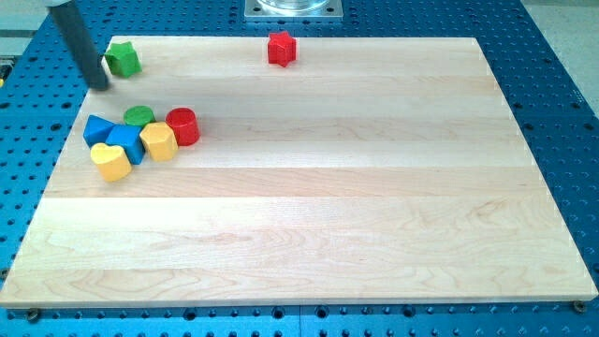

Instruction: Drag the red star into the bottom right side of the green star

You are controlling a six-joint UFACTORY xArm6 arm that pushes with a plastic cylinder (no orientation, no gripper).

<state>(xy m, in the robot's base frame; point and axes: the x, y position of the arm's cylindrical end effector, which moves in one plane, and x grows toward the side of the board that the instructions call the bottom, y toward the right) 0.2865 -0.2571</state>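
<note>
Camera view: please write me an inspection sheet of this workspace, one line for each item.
Surface: pale wooden board lying on a blue perforated table.
Job's things: red star near the board's top edge, middle; green star at the top left corner. They lie far apart.
Clutter: cluster at the view's left: green cylinder, red cylinder, blue triangle, blue block, yellow hexagonal block, yellow heart, packed close together.
Grippers: none; my tip stands just left of the green star, far from the red star.
Cables: nothing seen.
Surroundings: metal mounting plate at the view's top.
</note>
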